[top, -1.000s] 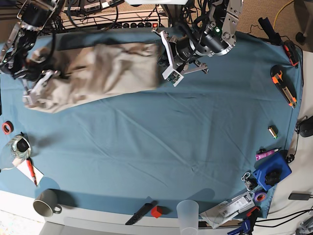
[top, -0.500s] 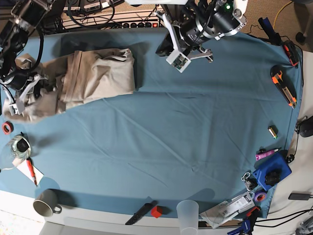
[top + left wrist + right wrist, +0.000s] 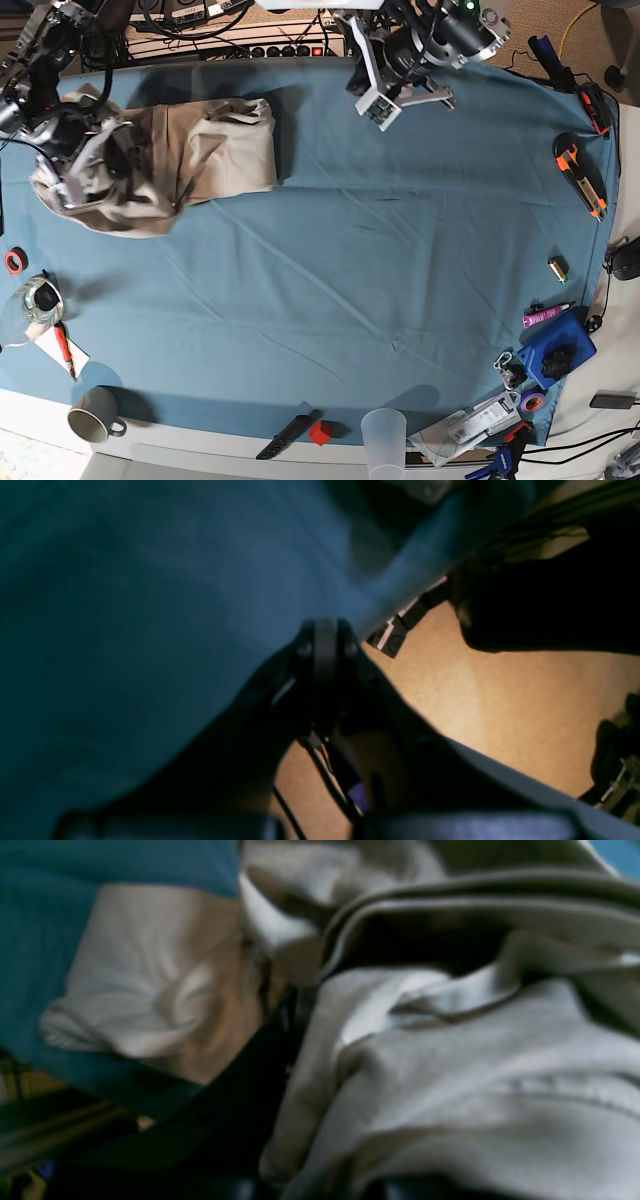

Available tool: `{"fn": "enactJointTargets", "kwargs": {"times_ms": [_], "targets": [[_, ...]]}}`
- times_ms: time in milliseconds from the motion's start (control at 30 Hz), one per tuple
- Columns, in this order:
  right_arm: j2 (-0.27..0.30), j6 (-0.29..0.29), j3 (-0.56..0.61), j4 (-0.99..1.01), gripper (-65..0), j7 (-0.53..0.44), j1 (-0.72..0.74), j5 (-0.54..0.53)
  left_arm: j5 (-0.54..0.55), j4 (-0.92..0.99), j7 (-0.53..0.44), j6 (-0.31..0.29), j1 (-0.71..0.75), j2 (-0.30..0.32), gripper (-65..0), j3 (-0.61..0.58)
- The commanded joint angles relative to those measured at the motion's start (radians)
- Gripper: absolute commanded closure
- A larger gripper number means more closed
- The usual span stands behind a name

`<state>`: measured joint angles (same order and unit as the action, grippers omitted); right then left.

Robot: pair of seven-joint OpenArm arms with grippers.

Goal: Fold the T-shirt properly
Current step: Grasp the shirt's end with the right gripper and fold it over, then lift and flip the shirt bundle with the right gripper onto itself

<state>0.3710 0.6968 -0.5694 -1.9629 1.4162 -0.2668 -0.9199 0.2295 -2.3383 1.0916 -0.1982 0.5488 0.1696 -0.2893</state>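
Right claw [image 3: 85, 165] sits at the far left corner of the blue tablecloth [image 3: 350, 280], buried in the bunched end of the beige T-shirt [image 3: 200, 150]. Its wrist view shows folds of cloth pressed against one dark finger [image 3: 260, 1050], so it seems clamped on the shirt, though blur hides the tips. One T-shirt lies there, partly folded, its smoother half stretching toward the middle of the table's far side and its crumpled half heaped around the claw.

Left claw [image 3: 378, 95] hangs over the far edge of the table, well apart from the shirt. In its wrist view the fingers meet at a thin dark line [image 3: 324, 650], together on nothing.

Containers stand along the near edge: one grey mug [image 3: 95, 414] and one clear plastic cup [image 3: 384, 436]; what is inside either cannot be told. One glass jar [image 3: 38, 300] sits by the left edge with something unclear in it.
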Motion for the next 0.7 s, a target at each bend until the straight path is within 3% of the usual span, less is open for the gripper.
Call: {"fn": "enactJointTargets", "kwargs": {"times_ms": [0, 200, 400, 533, 600, 667], "targets": [[0.016, 0.001, 0.029, -0.021, 0.0, -0.02, 0.003, -0.007, 0.013, -0.018, -0.011, -0.005, 0.006, 0.0, 0.0, -0.002], [0.005, 0.001, 0.271, -0.021, 0.0, -0.02, 0.001, 0.188, 0.018, -0.018, -0.007, -0.005, 0.006, 0.0, 0.0, -0.002], [0.005, 0.001, 0.428, -0.021, 0.0, -0.02, 0.004, 0.263, 0.017, -0.018, -0.008, -0.005, 0.006, 0.0, 0.0, -0.002], [0.005, 0.001, 0.472, -0.021, 0.0, -0.02, 0.003, 0.267, 0.017, -0.018, -0.013, -0.005, 0.006, 0.0, 0.0, -0.002], [0.006, 0.001, 0.469, -0.021, -10.0, -0.02, 0.003, 0.268, 0.017, -0.018, -0.019, -0.005, 0.006, 0.0, 0.0, -0.002], [0.006, 0.001, 0.469, -0.026, -15.6, -0.02, 0.004, 0.274, 0.017, -0.018, -0.021, -0.005, 0.006, 0.0, 0.0, -0.002]]}}
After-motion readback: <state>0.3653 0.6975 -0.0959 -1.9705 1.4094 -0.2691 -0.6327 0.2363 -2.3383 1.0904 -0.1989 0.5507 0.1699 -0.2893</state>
